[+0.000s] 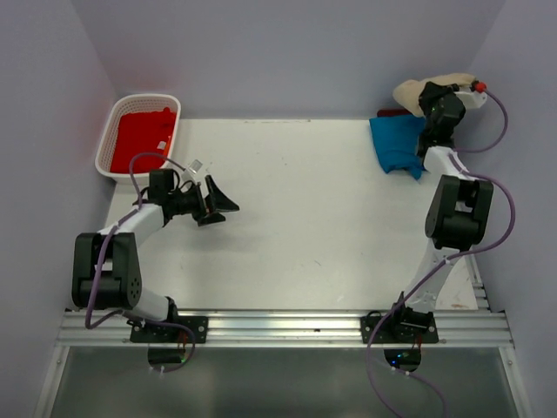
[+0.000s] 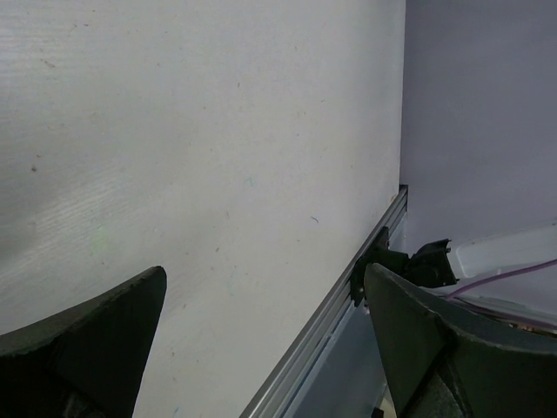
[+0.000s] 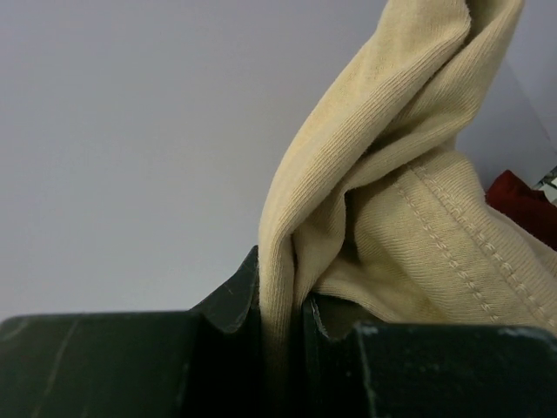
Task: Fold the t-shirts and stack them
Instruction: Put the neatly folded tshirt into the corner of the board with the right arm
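Overhead, the left pincer (image 1: 218, 207) hovers above the bare worktop (image 1: 313, 226) with its jaws apart, gripping nothing. The right pincer (image 1: 429, 94) reaches to the far right corner, where it grips the tan t-shirt (image 1: 435, 87) in a raised bunch. A blue t-shirt (image 1: 396, 144) lies just beside it on the worktop edge. A red t-shirt (image 1: 144, 139) sits in the white basket (image 1: 111, 122) at far left.

At the left wrist, the fingers (image 2: 96, 340) stand wide apart over the worktop, with no cloth between them.

At the right wrist, the jaws are clamped on a thin fold of the tan t-shirt (image 3: 409, 200), and dark red cloth (image 3: 522, 202) shows behind it.

Caution: the grip takes only a narrow pinch, so a quick pull may slip it free. The bunched cloth may also drag the blue t-shirt or land crumpled.
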{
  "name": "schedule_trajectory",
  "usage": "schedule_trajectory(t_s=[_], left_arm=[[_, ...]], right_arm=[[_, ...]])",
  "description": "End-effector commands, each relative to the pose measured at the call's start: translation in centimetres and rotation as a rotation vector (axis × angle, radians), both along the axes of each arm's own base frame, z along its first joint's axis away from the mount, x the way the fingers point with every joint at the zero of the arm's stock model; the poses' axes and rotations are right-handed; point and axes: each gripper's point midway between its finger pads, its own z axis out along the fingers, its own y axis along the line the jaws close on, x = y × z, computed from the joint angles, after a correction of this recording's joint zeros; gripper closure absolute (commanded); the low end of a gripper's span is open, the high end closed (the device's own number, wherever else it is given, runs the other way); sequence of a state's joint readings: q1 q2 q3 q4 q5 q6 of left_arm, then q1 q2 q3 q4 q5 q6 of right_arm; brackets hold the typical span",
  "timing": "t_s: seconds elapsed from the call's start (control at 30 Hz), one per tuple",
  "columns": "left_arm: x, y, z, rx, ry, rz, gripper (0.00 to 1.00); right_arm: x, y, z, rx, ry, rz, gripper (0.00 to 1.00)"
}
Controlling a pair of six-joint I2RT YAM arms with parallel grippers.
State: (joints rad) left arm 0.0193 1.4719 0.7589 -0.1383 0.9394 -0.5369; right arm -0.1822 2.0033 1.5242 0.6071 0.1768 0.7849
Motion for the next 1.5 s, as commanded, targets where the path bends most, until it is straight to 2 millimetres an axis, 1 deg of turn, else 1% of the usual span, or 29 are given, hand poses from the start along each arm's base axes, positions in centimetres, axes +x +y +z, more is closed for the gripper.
schedule_trajectory(t_s=[0.0, 0.07, 0.1, 0.13, 0.17, 0.23, 0.27, 0.37, 0.43, 0.47, 0.5, 0.53, 0.6, 0.63, 0.7, 0.73, 0.77, 0.8, 0.83, 0.9, 0.93, 0.97, 1.13, 1.17, 1.2, 1.27, 1.3, 1.37, 1.47], left_arm=[[0.6, -0.1, -0.2, -0.004, -0.015, -0.02, 0.0], [0.5, -0.3, -0.9, -0.005, 0.007, -0.017, 0.0], [0.7, -0.4, -0.8, -0.011, 0.0, -0.013, 0.0], [0.7, -0.4, -1.0, -0.011, 0.002, -0.009, 0.0], [0.3, -1.3, -1.2, -0.012, 0.002, -0.032, 0.0], [0.0, -1.6, -1.6, -0.015, 0.013, -0.041, 0.0], [-0.4, -2.0, -2.0, -0.018, 0.028, -0.05, 0.0], [-1.0, -2.6, -2.6, -0.021, 0.048, -0.067, 0.0], [-1.0, -2.8, -2.5, -0.025, 0.025, -0.07, 0.0], [-1.3, -3.0, -2.4, -0.028, 0.02, -0.075, 0.0], [-1.3, -3.1, -2.3, -0.029, 0.019, -0.078, 0.0], [-1.5, -3.1, -2.1, -0.031, 0.013, -0.082, 0.0], [-1.6, -3.2, -2.0, -0.032, 0.008, -0.083, 0.0], [-1.6, -3.2, -1.9, -0.032, 0.004, -0.084, 0.0], [-1.7, -3.3, -1.5, -0.038, -0.006, -0.088, 0.0], [-1.8, -3.3, -1.4, -0.04, -0.008, -0.092, 0.0], [-1.9, -3.3, -1.3, -0.042, -0.01, -0.092, 0.0], [-2.0, -3.3, -1.2, -0.043, -0.013, -0.094, 0.0], [-2.1, -3.3, -1.1, -0.041, -0.023, -0.094, 0.0], [-2.4, -3.3, -1.1, -0.042, -0.022, -0.098, 0.0], [-2.6, -3.3, -1.2, -0.043, -0.019, -0.099, 0.0], [-2.7, -3.3, -1.2, -0.043, -0.022, -0.101, 0.0], [-3.5, -3.2, -1.1, -0.045, -0.028, -0.097, 0.0], [-3.6, -3.2, -1.2, -0.044, -0.027, -0.099, 0.0], [-3.6, -3.2, -1.1, -0.042, -0.033, -0.098, 0.0], [-3.9, -3.2, -1.0, -0.043, -0.034, -0.097, 0.0], [-4.0, -3.2, -1.0, -0.044, -0.032, -0.099, 0.0], [-4.0, -3.1, -0.9, -0.041, -0.035, -0.097, 0.0], [-3.9, -3.1, -0.8, -0.042, -0.047, -0.093, 0.0]], right_arm=[[0.3, -1.0, 4.2, -0.012, -0.158, -0.012, 1.0], [1.1, -0.3, 0.7, 0.03, -0.116, 0.036, 1.0], [0.9, 0.3, -1.7, 0.044, -0.085, 0.058, 1.0], [0.6, 0.6, -3.0, 0.046, -0.067, 0.065, 1.0], [0.3, 1.6, -5.4, 0.041, -0.016, 0.077, 1.0], [0.2, 2.6, -8.3, 0.038, 0.075, 0.109, 1.0], [0.1, 3.4, -11.1, 0.06, 0.153, 0.134, 1.0], [-1.1, 4.6, -14.5, 0.106, 0.258, 0.179, 1.0], [-2.6, 5.8, -16.1, 0.116, 0.329, 0.204, 1.0], [-3.6, 6.4, -17.7, 0.129, 0.387, 0.21, 1.0], [-4.2, 6.5, -16.6, 0.129, 0.378, 0.21, 1.0], [-5.3, 7.0, -17.6, 0.145, 0.412, 0.214, 1.0], [-6.5, 7.4, -17.1, 0.145, 0.42, 0.215, 1.0], [-7.1, 7.5, -15.3, 0.136, 0.391, 0.212, 1.0], [-8.7, 7.5, -15.3, 0.12, 0.407, 0.18, 1.0], [-9.4, 7.2, -13.2, 0.1, 0.371, 0.161, 1.0], [-10.0, 7.0, -13.2, 0.098, 0.389, 0.141, 0.73], [-10.4, 6.9, -12.5, 0.088, 0.386, 0.131, 0.6], [-10.7, 6.7, -10.8, 0.056, 0.365, 0.128, 0.52], [-11.1, 6.4, -9.1, 0.037, 0.345, 0.108, 0.33], [-11.2, 6.2, -8.4, 0.023, 0.342, 0.099, 0.04], [-11.5, 6.1, -7.2, 0.013, 0.327, 0.096, 0.01], [-13.0, 5.6, -5.7, -0.012, 0.346, 0.061, 0.01], [-13.7, 5.5, -6.3, -0.006, 0.391, 0.055, 0.01], [-14.5, 5.6, -5.0, -0.009, 0.374, 0.051, 0.01], [-15.7, 5.8, -4.8, -0.012, 0.379, 0.053, 0.01], [-16.7, 5.7, -3.7, -0.01, 0.372, 0.042, 0.01], [-18.1, 5.7, -3.6, -0.019, 0.41, 0.036, 0.01], [-18.6, 6.4, -1.8, -0.041, 0.341, 0.072, 0.01]])
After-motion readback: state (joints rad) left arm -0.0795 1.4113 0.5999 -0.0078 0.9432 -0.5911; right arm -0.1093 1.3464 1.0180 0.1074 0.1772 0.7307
